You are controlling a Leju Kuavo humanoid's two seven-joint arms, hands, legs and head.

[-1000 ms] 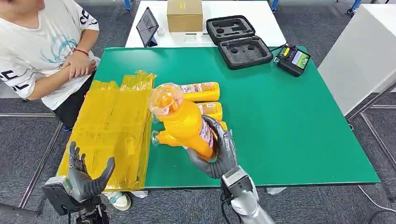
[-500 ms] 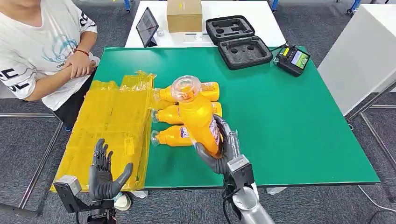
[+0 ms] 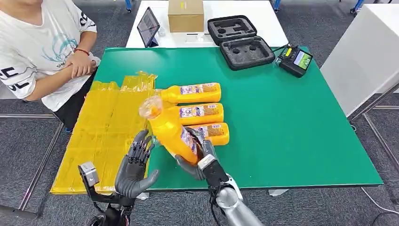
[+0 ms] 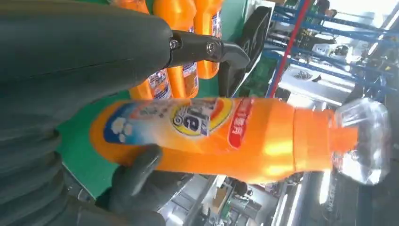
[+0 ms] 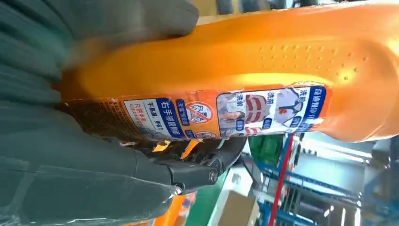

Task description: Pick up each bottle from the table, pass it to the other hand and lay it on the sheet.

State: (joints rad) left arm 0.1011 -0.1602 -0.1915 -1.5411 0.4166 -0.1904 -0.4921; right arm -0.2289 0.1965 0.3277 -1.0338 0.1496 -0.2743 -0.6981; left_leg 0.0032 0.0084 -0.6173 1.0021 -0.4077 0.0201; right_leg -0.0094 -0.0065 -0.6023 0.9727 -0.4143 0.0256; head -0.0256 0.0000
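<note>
Currently the held bottle (image 3: pixel 171 134) is gripped near its base by the right hand (image 3: pixel 200 157), raised off the bench and tilted with its clear cap (image 3: pixel 151 107) toward the yellow sheet (image 3: pixel 103 127). The left hand (image 3: pixel 135 167) is held up just beside the bottle with fingers spread and nothing in it; contact with the bottle cannot be confirmed from the head view. The handover is judged to be about to happen, not yet done. Three more bottles (image 3: pixel 195 113) are lying side by side on the green bench (image 3: pixel 291 127), caps toward the sheet, so most of the task is left. No bottle is seen laid on the sheet. The sheet covers the bench's left strip and overhangs the near left corner, so a drop-off close to that edge is judged risky. Open green surface is available to the right of the bottles. A person's arms (image 3: pixel 70 66) are resting at the far left corner, near the sheet's far end; a foam case (image 3: pixel 240 42) and a controller (image 3: pixel 295 60) are set close together at the far side.
</note>
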